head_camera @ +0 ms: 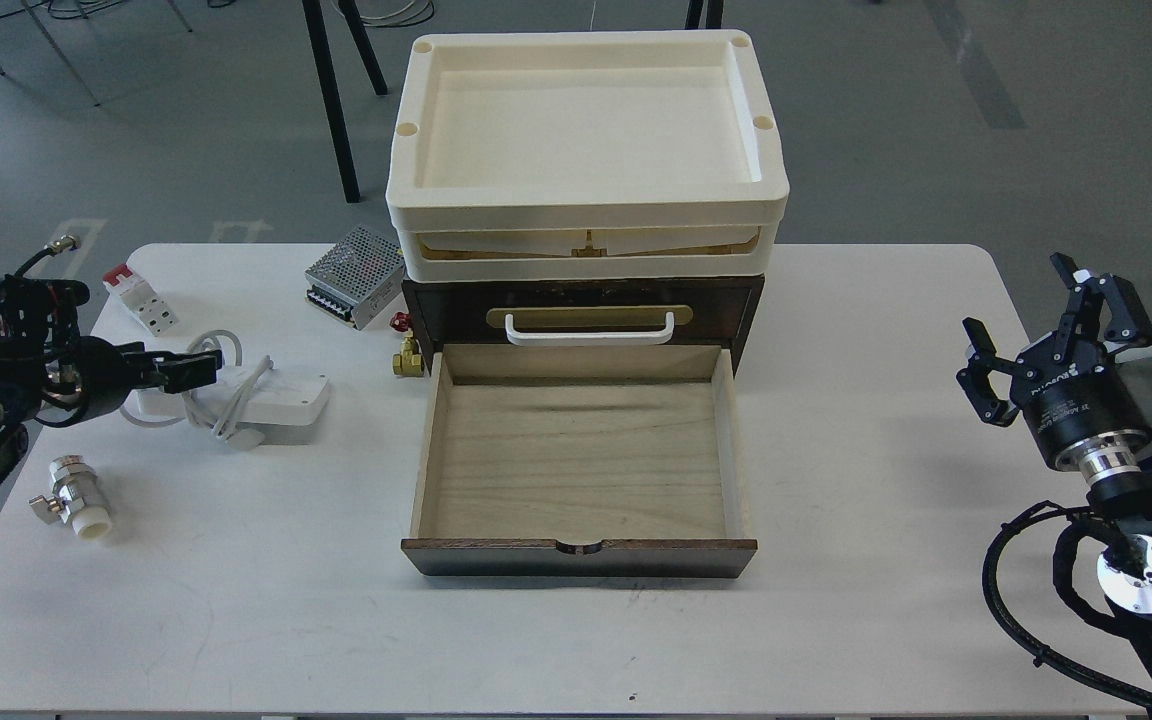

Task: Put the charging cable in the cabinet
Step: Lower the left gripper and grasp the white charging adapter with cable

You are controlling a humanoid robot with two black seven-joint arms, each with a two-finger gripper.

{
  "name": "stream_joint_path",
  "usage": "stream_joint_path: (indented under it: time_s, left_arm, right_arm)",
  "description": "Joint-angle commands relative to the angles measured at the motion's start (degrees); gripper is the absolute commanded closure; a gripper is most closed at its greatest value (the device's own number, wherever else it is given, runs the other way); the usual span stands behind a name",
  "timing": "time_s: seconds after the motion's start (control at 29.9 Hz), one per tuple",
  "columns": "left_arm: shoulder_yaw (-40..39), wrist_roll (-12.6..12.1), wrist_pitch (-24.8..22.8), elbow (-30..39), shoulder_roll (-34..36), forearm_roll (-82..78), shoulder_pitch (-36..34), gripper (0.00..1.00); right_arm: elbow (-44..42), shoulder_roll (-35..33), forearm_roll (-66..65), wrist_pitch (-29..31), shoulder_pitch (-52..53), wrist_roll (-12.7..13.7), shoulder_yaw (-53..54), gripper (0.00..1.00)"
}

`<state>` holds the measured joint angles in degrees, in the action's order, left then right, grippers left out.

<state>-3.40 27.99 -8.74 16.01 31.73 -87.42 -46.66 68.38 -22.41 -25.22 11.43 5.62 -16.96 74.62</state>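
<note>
The charging cable [276,398], a flat white block with a grey cord looped over it, lies on the table left of the cabinet. The cabinet [436,312] is dark brown, and its lower drawer [576,460] is pulled out, showing an empty light wood interior. My left gripper [194,369] points right, low over the block's left end by the cord loop; its fingers are too dark to tell apart. My right gripper [1018,298] is open and empty above the table's right edge.
Two stacked cream trays [586,205] sit on the cabinet. A perforated metal power supply [356,275], a red-white breaker [141,300] and a brass valve [408,358] lie at the back left. A silver valve [71,497] lies at the front left.
</note>
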Motion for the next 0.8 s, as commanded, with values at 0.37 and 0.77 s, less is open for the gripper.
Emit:
stream_joint_path:
  time_s: [0.37, 0.77]
  left_arm:
    - [1.3, 0.0, 3.2, -1.6, -0.6, -1.3, 2.0, 0.71]
    - [5.8, 0.0, 3.2, -1.7, -0.2, 2.6, 1.1, 0.99]
  right_arm:
    - [0.0, 0.0, 0.0, 0.0, 0.0, 0.0, 0.1, 0.01]
    - [0.0, 0.0, 0.0, 0.0, 0.0, 0.0, 0.1, 0.01]
